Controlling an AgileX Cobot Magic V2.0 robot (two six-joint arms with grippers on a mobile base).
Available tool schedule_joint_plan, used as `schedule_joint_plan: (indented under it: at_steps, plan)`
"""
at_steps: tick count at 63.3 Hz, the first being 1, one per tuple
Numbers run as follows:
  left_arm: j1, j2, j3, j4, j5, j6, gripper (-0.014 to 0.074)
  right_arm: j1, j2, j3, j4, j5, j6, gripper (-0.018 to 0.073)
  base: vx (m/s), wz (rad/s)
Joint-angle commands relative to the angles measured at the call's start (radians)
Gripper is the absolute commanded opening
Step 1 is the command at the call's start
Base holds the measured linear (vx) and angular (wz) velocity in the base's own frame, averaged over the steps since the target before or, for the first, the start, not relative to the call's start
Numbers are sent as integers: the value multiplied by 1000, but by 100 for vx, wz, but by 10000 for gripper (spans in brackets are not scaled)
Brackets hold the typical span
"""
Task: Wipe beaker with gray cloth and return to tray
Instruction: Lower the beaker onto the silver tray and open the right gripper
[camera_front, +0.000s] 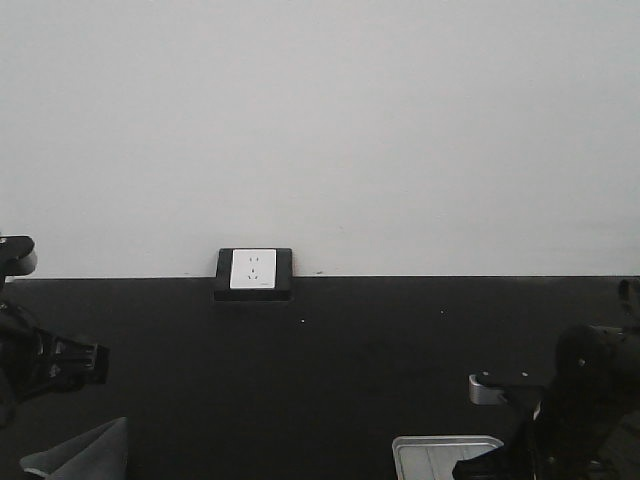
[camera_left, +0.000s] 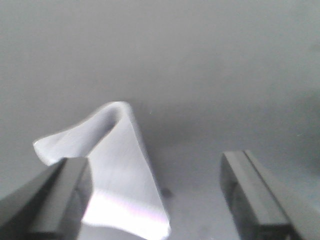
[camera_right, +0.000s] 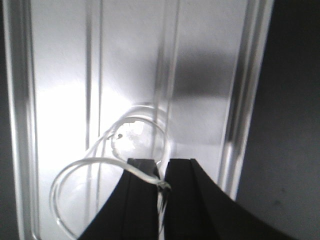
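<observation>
1 cloth (camera_front: 85, 452), 1 tray (camera_front: 440, 452), 1 beaker (camera_right: 112, 175), 1 wall socket (camera_front: 253, 270).

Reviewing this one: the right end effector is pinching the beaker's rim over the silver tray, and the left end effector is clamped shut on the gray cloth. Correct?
Not quite. The left end effector is open: the left wrist view shows its fingers spread wide around the gray cloth, not clamped on it. The rest holds: the right wrist view shows the right end effector pinching the beaker rim over the tray.

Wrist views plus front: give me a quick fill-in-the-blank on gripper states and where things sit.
1. The right gripper is shut on the rim of the ____.
2. The beaker sits over the silver ____.
3. The left gripper is ____, its fingers either side of the gray cloth.

Missing: beaker; tray; open
</observation>
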Motion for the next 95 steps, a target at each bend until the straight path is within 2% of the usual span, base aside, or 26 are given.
schedule_joint_plan:
  at_steps: [1, 8, 14, 35, 49, 78, 95]
  plan:
    - [-2, -33, -32, -1, -9, -1, 562, 16, -18, -78, -7, -6, 25, -8, 0, 0]
    - [-2, -32, -32, 0, 30, 2, 551, 35, 18, -138, -56, 53, 37, -8, 0, 0]
    - [-2, -32, -32, 1, 41, 17, 551, 34, 44, -162, -61, 97, 38, -8, 0, 0]
    - [-2, -32, -32, 1, 54, 26, 551, 34, 55, -161, -71, 112, 38, 15, 0, 0]
    - [-2, -32, -32, 1, 54, 26, 551, 34, 55, -161, -69, 114, 38, 95, 0, 0]
    - [-2, -32, -32, 1, 54, 51, 551, 34, 55, -204, -69, 149, 39, 344, 0, 0]
    - [-2, -32, -32, 1, 55, 51, 551, 34, 55, -371, -69, 286, 38, 362, 0, 0]
